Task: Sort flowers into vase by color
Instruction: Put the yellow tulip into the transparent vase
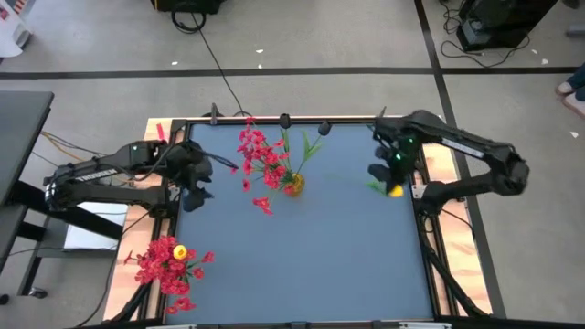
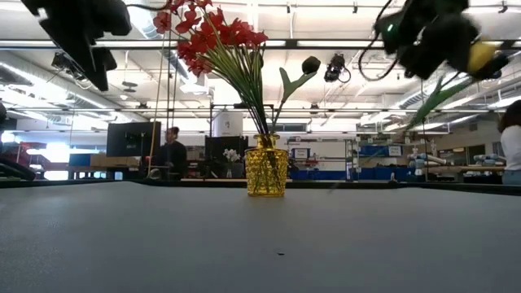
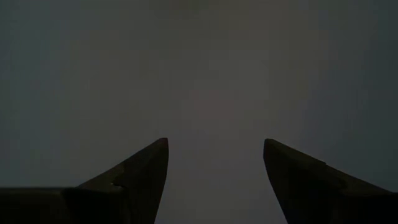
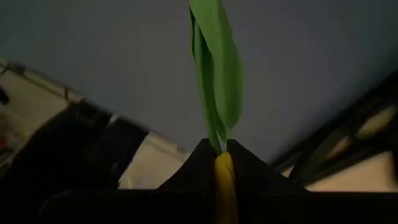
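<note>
While the right gripper (image 1: 391, 179) hangs above the worktop's (image 1: 320, 265) right edge, at about three o'clock from the yellow vase (image 1: 293, 185), its fingers are clamped on a yellow tulip (image 1: 396, 191) near the head. In the right wrist view the tulip head (image 4: 224, 180) sits pinched between the fingers and the green stem and leaf (image 4: 214, 74) run straight out ahead of them. In the low view the stem (image 2: 435, 102) slants down and away from the raised gripper, well clear of the surface.

The vase stands near the middle-back of the worktop and already carries red flowers (image 1: 260, 155) and two dark buds (image 1: 324, 130) on green stems. So the held flower's long axis points roughly toward the vase side, and the right arm, folded back from the right rail, is the one placed to carry it.

Over the left side, at about nine o'clock from the vase, the left gripper (image 1: 194, 183) hovers with its fingers (image 3: 137, 180) apart and nothing between them. A second cluster of red flowers with a yellow tulip (image 1: 169, 263) lies at the worktop's front-left corner, nearer the left arm.
</note>
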Controlling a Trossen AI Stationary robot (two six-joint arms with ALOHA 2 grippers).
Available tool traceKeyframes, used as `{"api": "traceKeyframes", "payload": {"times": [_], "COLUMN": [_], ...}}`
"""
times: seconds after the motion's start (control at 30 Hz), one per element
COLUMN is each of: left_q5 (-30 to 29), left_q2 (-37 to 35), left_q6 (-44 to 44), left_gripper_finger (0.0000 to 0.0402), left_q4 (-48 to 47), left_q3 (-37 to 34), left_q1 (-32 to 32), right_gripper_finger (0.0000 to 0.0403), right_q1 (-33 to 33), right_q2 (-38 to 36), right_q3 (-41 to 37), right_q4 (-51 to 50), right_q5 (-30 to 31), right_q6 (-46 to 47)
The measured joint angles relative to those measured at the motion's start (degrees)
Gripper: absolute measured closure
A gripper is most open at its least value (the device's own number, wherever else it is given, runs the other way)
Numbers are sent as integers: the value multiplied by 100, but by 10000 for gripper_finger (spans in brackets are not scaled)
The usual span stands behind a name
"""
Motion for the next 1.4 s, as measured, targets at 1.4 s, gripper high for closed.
{"api": "traceKeyframes", "payload": {"times": [1.4], "left_q5": [-64], "left_q2": [1244], "left_q6": [19], "left_gripper_finger": [188], "left_q4": [4163], "left_q3": [556], "left_q1": [-3901], "right_gripper_finger": [365], "right_q1": [4731], "right_q2": [2177], "right_q3": [4], "right_q4": [11009], "right_q5": [1017], "right_q6": [7088]}}
